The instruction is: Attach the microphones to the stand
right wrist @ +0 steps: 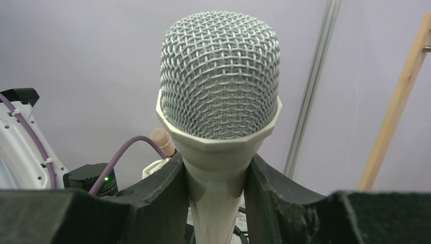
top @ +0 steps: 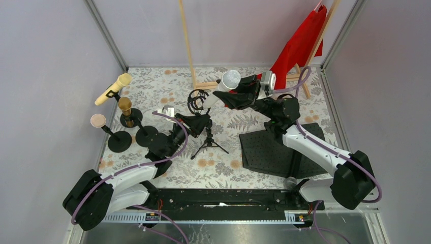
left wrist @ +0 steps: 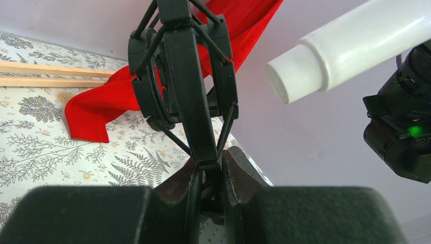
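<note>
My right gripper (top: 227, 96) is shut on the white microphone (top: 223, 86), just below its mesh head (right wrist: 219, 81). The mic tilts, its tail end (left wrist: 300, 81) pointing at the black shock-mount ring (top: 197, 100) of the tripod stand (top: 208, 142). My left gripper (top: 203, 121) is shut on that stand's stem under the ring (left wrist: 183, 76). The pale yellow microphone (top: 114, 89), the gold microphone (top: 125, 109) and the pink microphone (top: 98, 122) sit in round-base stands at the left.
One of the round black bases (top: 146, 136) stands by the left arm. A black perforated plate (top: 274, 147) lies under the right arm. A wooden rack (top: 190, 46) with a red cloth (top: 300, 43) stands at the back.
</note>
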{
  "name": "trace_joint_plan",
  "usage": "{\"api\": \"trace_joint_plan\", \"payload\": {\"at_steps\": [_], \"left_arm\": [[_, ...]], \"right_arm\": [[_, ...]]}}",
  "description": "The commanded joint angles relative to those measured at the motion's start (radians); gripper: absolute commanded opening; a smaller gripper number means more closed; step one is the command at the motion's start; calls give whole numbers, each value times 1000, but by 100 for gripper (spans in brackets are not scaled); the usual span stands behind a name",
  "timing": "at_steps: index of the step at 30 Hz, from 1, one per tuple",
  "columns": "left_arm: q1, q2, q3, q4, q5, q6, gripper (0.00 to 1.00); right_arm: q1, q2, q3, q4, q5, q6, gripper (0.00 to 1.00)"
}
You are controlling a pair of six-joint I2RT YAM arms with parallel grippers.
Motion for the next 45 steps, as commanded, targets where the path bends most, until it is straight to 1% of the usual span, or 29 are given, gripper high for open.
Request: {"api": "trace_joint_plan", "payload": {"at_steps": [1,13,18,23,33,40,45], "left_arm": [[2,-12,16,38,34,0,0],[2,-18,21,31,48,3,0],[2,-15,25,31,65,1,0],[2,-15,24,29,72,-1,0],[2,0,32,30,82,-5,0],[3,3,26,30,80,-7,0],[2,-4,21,29,75,-6,0]], "right_arm": [[35,8,43,128,18,-29,0],[49,79,38,155,49,-92,0],[52,121,31,214,63,-93,0],[59,155,27,227,38,-128,0],[62,176,-70,244,3,-235,1],[65,230,-80,274,5,-243,2],[65,260,-87,267,-6,-255,5]]}}
